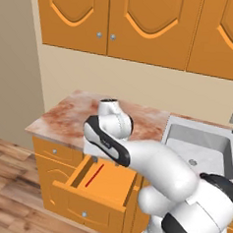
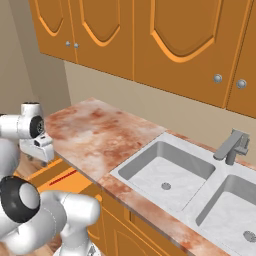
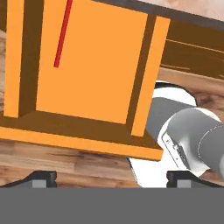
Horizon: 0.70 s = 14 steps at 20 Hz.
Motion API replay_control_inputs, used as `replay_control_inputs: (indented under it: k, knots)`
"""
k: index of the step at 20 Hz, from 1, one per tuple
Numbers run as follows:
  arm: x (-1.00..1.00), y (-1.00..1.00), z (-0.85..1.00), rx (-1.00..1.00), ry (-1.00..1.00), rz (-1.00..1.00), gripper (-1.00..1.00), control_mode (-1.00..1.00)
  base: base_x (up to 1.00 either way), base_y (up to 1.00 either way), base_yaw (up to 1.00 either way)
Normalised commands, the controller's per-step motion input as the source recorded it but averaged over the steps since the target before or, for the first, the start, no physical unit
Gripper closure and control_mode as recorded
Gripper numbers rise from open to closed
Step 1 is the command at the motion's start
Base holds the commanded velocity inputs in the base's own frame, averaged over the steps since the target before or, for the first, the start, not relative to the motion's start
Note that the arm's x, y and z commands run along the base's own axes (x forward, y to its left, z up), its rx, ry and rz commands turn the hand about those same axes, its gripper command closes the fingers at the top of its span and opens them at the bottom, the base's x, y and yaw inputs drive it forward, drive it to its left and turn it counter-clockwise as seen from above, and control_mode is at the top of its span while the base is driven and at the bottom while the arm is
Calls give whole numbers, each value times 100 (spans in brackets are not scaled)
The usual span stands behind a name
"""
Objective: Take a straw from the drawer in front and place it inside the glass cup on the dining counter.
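One straw lies along the left wall of the pulled-out drawer, its floor bare toward the right and front edges. I see my gripper hovering above, jaws spread wide and holding nothing. I can read no writing anywhere.

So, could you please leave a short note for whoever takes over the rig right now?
Gripper: open, holding nothing, poised above the pulled-out drawer, looking down into it.
Straw: lying flat on the drawer floor, toward the drawer's left side as seen from the base, untouched.
Done: the drawer is open and the straw is exposed.
Left: lower onto the straw, grip it, lift it out, carry it to the glass cup on the dining counter and stand it inside. The marbled counter here, beside the sink, has no cup on it.
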Motion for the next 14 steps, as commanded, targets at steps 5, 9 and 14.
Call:
replay_control_inputs:
  k: [5,9,14]
  knots:
    - [37,0,-66,0,10,-12,-100,-100,0,0,0]
    - [34,0,-67,0,12,-11,-100,-100,0,0,0]
    - [10,10,-69,0,11,-11,-100,-100,0,0,0]
